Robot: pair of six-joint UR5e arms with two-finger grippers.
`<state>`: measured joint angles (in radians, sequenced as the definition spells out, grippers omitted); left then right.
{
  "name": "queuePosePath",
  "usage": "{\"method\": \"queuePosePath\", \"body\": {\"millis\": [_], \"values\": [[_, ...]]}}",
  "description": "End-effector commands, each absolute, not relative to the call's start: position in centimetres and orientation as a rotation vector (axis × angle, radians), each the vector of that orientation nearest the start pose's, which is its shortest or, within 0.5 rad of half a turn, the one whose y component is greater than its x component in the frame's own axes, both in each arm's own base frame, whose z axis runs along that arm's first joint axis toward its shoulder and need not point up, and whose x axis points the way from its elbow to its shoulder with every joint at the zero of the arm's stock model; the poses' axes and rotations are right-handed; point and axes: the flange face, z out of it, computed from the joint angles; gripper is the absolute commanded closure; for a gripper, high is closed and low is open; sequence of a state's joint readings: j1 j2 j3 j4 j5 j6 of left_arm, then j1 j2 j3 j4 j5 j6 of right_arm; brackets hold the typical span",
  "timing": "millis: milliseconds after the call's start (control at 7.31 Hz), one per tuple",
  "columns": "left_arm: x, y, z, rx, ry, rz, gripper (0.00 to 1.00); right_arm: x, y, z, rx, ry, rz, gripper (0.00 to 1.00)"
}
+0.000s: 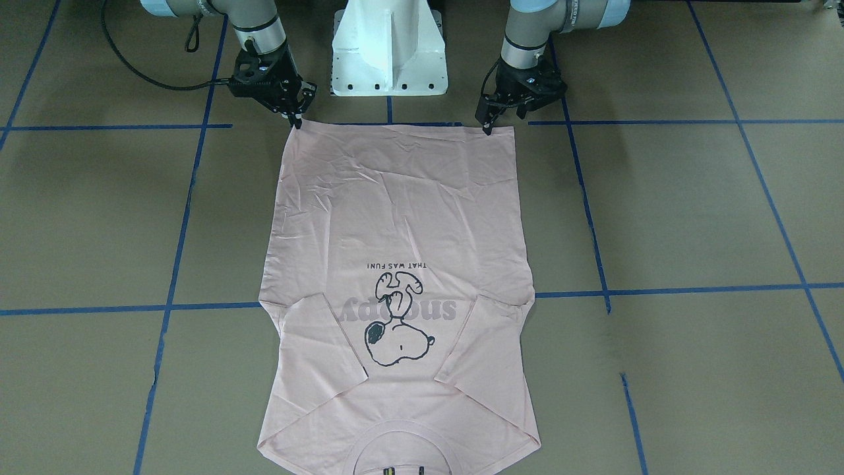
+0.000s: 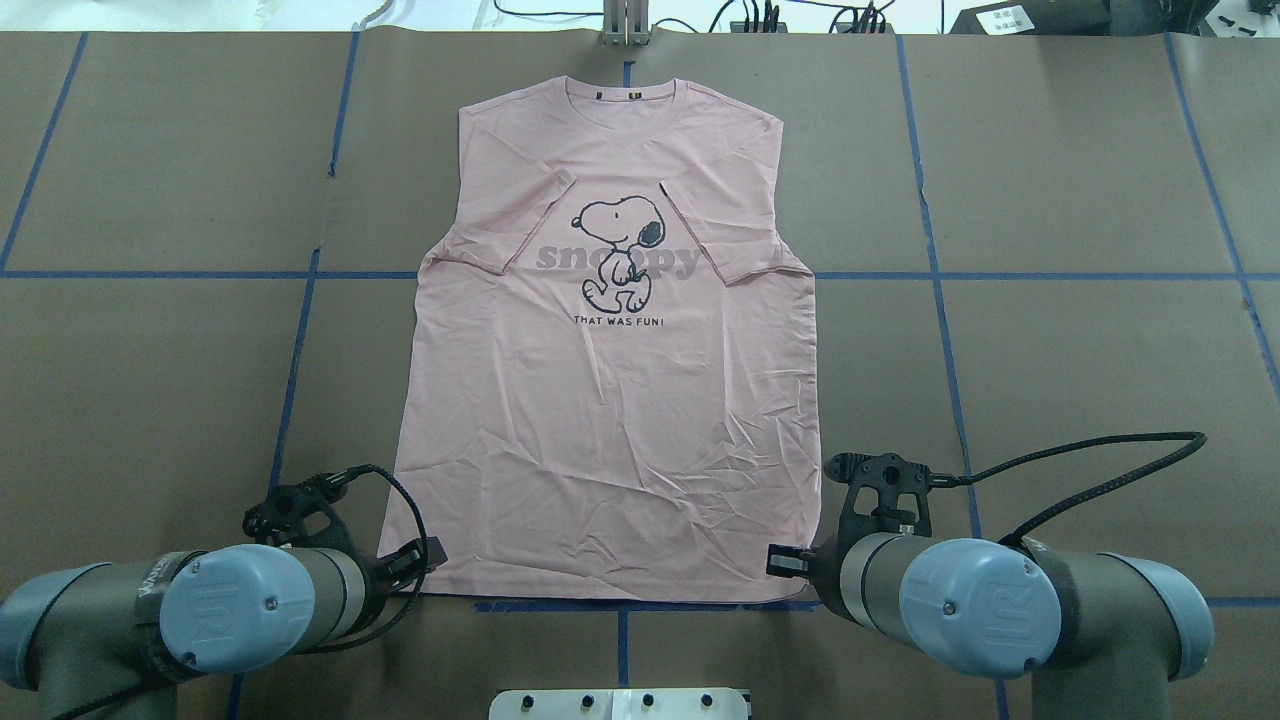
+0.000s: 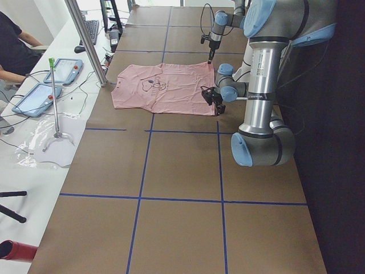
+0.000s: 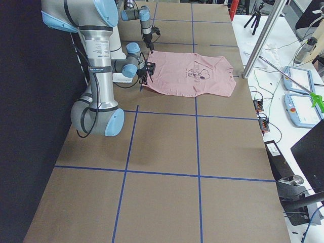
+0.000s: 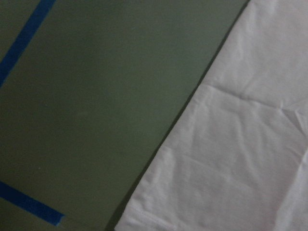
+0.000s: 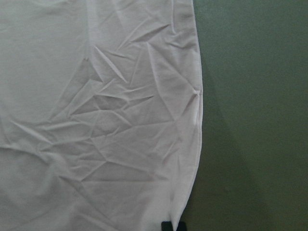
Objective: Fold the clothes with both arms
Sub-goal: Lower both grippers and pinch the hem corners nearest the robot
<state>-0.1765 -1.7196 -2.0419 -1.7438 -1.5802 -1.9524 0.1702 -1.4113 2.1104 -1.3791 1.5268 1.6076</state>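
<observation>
The pale pink T-shirt (image 2: 610, 420) lies flat and print-up in the middle of the brown-covered table (image 2: 1050, 380). Its collar (image 2: 620, 95) is at the far edge from the robot and its hem (image 2: 600, 592) is nearest the white pedestal base (image 1: 389, 46). Both short sleeves, one (image 2: 520, 225) on each side (image 2: 735, 240), are already turned inward over the chest, so the body is a narrow rectangle ready for a lengthwise fold. That explains where the arms stand. The left gripper (image 1: 489, 125) is down at one hem corner and the right gripper (image 1: 297, 120) at the other, fingers pointing at the table, each touching or just at the cloth's edge. Holding both corners would let the hem rise level and travel toward the collar without skewing. The right wrist view shows a dark fingertip (image 6: 167, 226) at the cloth's border, while the left wrist view shows only fabric edge and table. The left pair of jaws is spread, and the right is closed, most likely already pinching the hem. The wrinkles near the hem suggest thin, limp fabric that will sag between the two holds.
</observation>
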Motion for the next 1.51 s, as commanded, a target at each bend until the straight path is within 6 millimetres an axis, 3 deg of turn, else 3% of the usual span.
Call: {"method": "queuePosePath", "body": {"millis": [0, 547, 821, 958, 1095, 1232, 1369], "values": [[49.95, -22.16, 36.28, -0.078, 0.774, -0.526, 0.04, -47.72, -22.18, 31.38, 0.101, -0.89, 0.213, 1.0], [49.61, -22.86, 36.39, -0.065, 0.772, -0.527, 0.07, -47.34, -22.19, 30.92, 0.102, -0.9, 0.214, 1.0], [49.54, -22.94, 36.53, -0.062, 0.766, -0.528, 0.18, -47.34, -22.19, 30.92, 0.102, -0.9, 0.214, 1.0], [49.58, -22.85, 36.38, -0.066, 0.769, -0.529, 0.42, -47.31, -22.26, 30.94, 0.103, -0.899, 0.216, 1.0], [49.38, -22.98, 36.1, -0.065, 0.775, -0.531, 0.76, -47.27, -22.32, 30.92, 0.102, -0.9, 0.216, 1.0], [49.21, -22.95, 35.89, -0.065, 0.78, -0.531, 0.98, -47.21, -22.31, 30.93, 0.102, -0.9, 0.216, 1.0], [49.17, -23.02, 35.76, -0.065, 0.782, -0.532, 1.0, -47.18, -22.37, 30.95, 0.102, -0.899, 0.217, 1.0]]}}
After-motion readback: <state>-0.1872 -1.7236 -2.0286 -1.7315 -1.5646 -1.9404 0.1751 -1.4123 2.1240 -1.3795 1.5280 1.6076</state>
